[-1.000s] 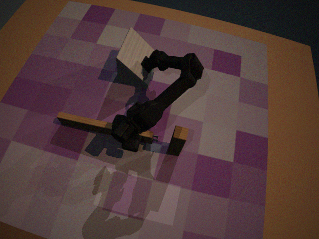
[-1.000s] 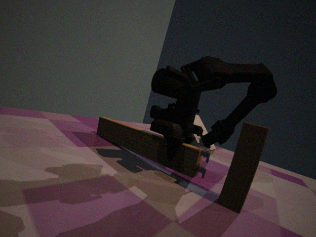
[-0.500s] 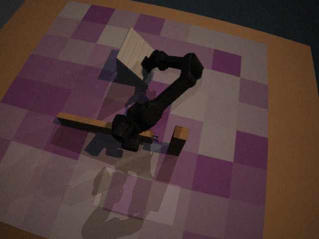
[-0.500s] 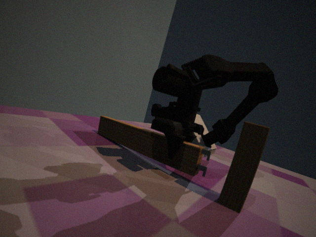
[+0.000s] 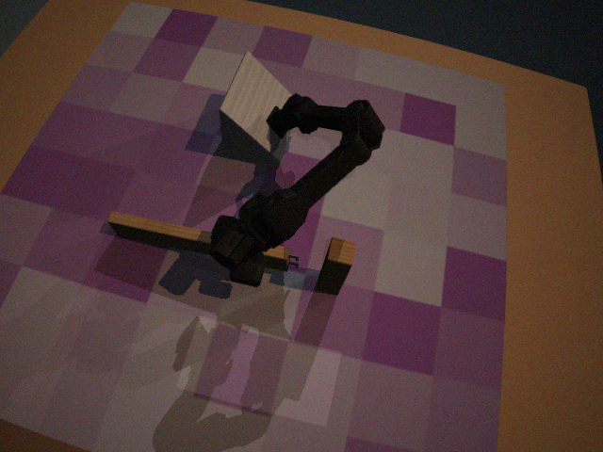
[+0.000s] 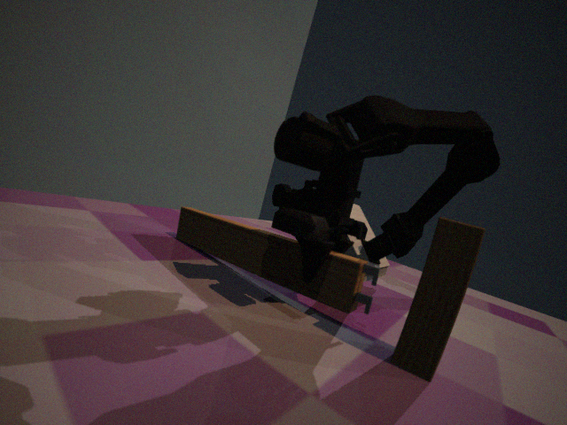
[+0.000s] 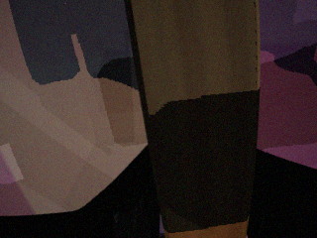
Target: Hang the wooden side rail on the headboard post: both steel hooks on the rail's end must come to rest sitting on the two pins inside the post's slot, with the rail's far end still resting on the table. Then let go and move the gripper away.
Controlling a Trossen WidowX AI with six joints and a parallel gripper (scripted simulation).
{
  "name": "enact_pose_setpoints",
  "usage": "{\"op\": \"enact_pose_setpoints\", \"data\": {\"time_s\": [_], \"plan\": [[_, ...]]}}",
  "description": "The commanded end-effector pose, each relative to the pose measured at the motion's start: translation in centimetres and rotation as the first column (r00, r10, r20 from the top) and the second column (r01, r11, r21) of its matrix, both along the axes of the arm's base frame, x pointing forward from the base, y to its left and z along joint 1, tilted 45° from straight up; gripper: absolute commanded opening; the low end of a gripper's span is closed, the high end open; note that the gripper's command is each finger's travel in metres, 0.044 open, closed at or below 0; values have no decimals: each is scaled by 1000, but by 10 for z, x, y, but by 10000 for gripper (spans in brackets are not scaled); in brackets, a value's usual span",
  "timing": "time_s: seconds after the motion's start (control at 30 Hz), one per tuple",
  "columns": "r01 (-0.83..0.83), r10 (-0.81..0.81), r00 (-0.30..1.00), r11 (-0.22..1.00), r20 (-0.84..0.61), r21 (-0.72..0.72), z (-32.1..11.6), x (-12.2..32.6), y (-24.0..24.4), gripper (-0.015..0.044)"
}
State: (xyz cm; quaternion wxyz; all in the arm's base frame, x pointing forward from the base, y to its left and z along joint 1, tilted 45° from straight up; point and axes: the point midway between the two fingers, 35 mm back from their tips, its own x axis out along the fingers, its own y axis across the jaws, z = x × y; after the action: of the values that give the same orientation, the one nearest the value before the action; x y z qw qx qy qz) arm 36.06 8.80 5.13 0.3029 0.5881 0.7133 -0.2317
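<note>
Overhead, the rail (image 5: 155, 231) (image 6: 229, 244) (image 7: 198, 55) runs from the left toward the post (image 5: 336, 265) (image 6: 437, 297) on the right. The gripper (image 5: 246, 272) (image 6: 315, 269) (image 7: 184, 145) covers the rail near its right end. Two hooks (image 5: 293, 261) (image 6: 368, 292) stick out of that end toward the post, with a gap between. A pale slanted block (image 5: 255, 97) (image 6: 360, 220) stands on the far side, close to the arm's far end.

From outside, the gripper is closed about the rail, one finger down its near face. The rail's hooked end hangs above the table (image 5: 545, 272) (image 6: 256, 389), while its left end sits low, at or near the surface. The hooks point down, short of the upright post and apart from it.

At the wrist, the rail fills the middle between dark fingers, pinched; the hooks are out of sight.
</note>
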Motion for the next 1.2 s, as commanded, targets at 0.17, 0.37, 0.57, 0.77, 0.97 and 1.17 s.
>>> {"op": "enact_pose_setpoints", "data": {"time_s": [0.17, 0.37, 0.57, 0.77, 0.97, 1.17], "plan": [[10, -10, 1000, 1000, 16, -7, 6, 3, -7, 0], [10, -10, 1000, 1000, 16, -7, 6, 3, -7, 0], [10, -10, 1000, 1000, 16, -7, 7, 3, -8, 0], [10, -10, 1000, 1000, 16, -7, 8, 4, -9, 0], [10, -10, 1000, 1000, 16, -7, 9, 4, -9, 0], [10, -10, 1000, 1000, 16, -7, 9, 4, -9, 0]]}}
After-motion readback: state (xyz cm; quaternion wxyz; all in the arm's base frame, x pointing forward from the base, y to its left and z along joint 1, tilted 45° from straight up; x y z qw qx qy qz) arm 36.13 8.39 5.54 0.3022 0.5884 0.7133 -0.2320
